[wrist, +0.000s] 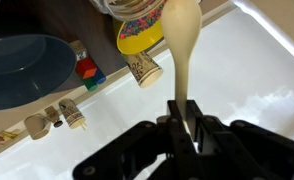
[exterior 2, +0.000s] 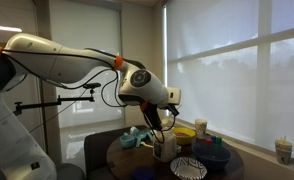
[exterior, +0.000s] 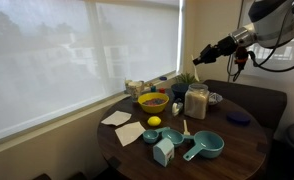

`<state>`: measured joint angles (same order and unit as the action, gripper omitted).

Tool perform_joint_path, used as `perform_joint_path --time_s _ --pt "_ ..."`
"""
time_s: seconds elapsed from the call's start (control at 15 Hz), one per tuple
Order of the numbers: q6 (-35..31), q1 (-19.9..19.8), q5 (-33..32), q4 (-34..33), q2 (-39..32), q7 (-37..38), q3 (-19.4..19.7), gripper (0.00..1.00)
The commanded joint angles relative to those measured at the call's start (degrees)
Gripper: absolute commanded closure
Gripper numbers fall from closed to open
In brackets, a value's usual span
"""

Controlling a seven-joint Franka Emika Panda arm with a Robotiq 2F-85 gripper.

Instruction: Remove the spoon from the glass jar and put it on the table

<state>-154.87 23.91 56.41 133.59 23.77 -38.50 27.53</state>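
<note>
The gripper (wrist: 183, 125) is clamped on the handle of the pale spoon (wrist: 184, 50), holding it in the air over the glass jar (exterior: 196, 102). Whether its tip clears the rim is unclear. The jar stands on the round dark table (exterior: 239, 152) beside a yellow bowl (exterior: 152, 102), near a wide window with drawn blinds (exterior: 57, 60).

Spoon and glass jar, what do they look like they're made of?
The spoon looks like pale wood or cream plastic, smooth and matte; the wrist view leaves that open. The glass jar seems clear glass, since beige contents show through its wall.
</note>
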Motion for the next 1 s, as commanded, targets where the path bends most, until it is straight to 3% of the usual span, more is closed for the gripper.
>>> perform_joint_path --time_s 0.0,0.2,0.27,0.6,0.8,0.87,0.93 --pt "-0.9 1.5 3.1 0.7 1.2 -3.7 1.2 0.97" --pt "-0.9 1.1 2.3 0.6 0.6 -3.4 0.6 0.97" --pt "-1.0 -0.7 -0.2 0.5 -0.7 0.7 -0.7 0.97" --pt "-0.3 -1.2 -0.9 -0.1 -0.5 7.5 -2.0 0.97" --pt "-0.1 -4.9 -7.9 0.0 -1.6 17.8 -5.5 0.97" --pt "2.8 -10.8 -7.7 -0.5 -2.4 19.6 -10.4 0.97" --pt "4.4 -12.1 -9.5 -0.7 -2.2 22.5 -11.6 0.97"
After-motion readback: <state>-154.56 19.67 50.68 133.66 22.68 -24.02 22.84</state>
